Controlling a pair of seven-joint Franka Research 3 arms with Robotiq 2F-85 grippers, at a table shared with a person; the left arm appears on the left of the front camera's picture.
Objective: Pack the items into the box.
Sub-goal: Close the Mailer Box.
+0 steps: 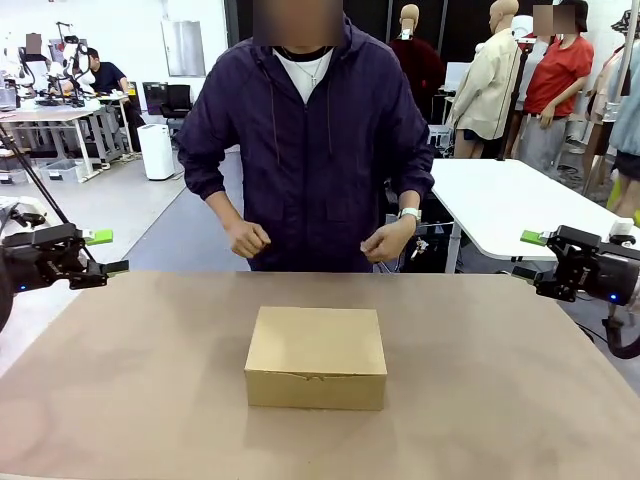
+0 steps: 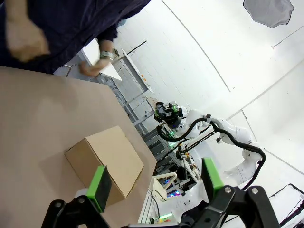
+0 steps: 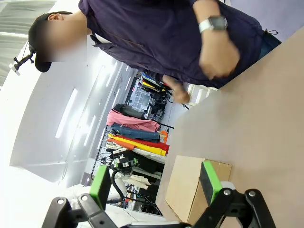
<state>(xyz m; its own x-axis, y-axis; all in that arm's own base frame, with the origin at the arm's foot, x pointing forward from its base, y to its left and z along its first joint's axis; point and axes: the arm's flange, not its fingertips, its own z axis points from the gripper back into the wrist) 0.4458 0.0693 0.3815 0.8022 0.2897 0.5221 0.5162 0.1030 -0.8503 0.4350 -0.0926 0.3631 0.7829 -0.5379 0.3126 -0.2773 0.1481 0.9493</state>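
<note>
Front view: cardboard box (image 1: 316, 357) sits shut at mid-table, contents hidden. Left gripper (image 1: 100, 252) and right gripper (image 1: 533, 253) hover at the table's sides, jaws spread, holding nothing; the person's hands (image 1: 248, 239) are fisted.

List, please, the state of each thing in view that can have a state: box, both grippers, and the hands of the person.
Box: lid closed, flat on the table, nothing touching it.
Left gripper: open, holding nothing, at the table's left edge.
Right gripper: open, holding nothing, at the table's right edge.
Person's hands: both closed into loose fists, above the far edge of the table, away from the box.
</note>
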